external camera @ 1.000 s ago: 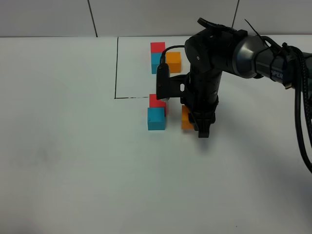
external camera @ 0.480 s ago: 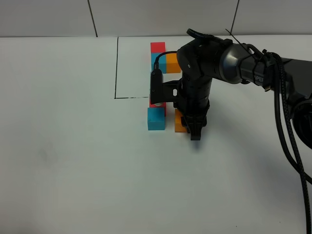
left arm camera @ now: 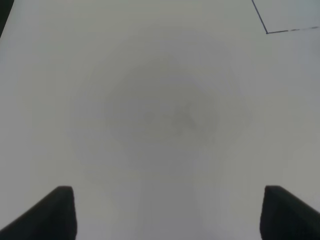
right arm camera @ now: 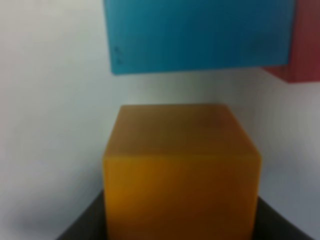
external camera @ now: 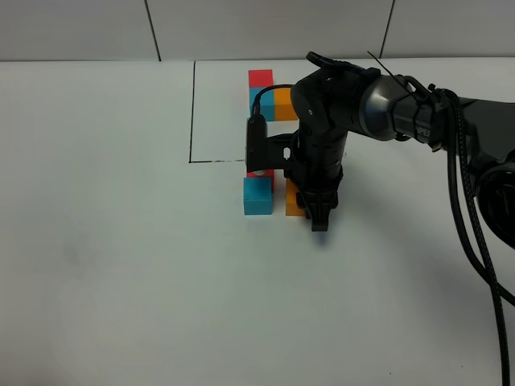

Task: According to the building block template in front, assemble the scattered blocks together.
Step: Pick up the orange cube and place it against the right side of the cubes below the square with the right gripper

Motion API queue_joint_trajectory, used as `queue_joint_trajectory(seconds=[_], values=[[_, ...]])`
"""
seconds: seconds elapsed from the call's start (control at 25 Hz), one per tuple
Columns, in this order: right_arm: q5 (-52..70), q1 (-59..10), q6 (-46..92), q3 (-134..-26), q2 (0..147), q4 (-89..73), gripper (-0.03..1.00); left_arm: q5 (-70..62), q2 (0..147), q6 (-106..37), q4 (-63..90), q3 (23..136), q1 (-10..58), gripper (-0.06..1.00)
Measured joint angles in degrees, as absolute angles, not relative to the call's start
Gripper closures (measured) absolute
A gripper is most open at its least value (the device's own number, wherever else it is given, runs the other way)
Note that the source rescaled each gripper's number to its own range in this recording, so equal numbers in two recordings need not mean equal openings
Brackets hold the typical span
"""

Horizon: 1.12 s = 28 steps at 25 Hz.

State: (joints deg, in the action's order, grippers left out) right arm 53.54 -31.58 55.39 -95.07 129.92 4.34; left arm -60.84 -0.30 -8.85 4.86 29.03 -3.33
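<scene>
The right gripper is clamped on the orange cube, which sits between its jaws. Just past it, across a narrow gap, lies the cyan-blue cube, with the red cube touching it. Farther off sits the building block template. The left gripper is spread wide and holds nothing.

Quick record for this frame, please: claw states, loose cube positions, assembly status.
Left claw: open, over table
Right claw: shut on orange cube
Cyan cube: beside orange cube, gap between them
Red cube: directly behind cyan cube
Template: three cubes inside black frame
Status: orange cube not yet joined
</scene>
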Motion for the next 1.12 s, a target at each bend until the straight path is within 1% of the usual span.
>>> queue_joint_trajectory(seconds=[1.12], values=[[50.59, -32.17, 55.87, -95.25, 130.87, 2.94, 0.77, -60.84, -0.3, -8.85, 4.86, 29.03, -3.33, 0.23]])
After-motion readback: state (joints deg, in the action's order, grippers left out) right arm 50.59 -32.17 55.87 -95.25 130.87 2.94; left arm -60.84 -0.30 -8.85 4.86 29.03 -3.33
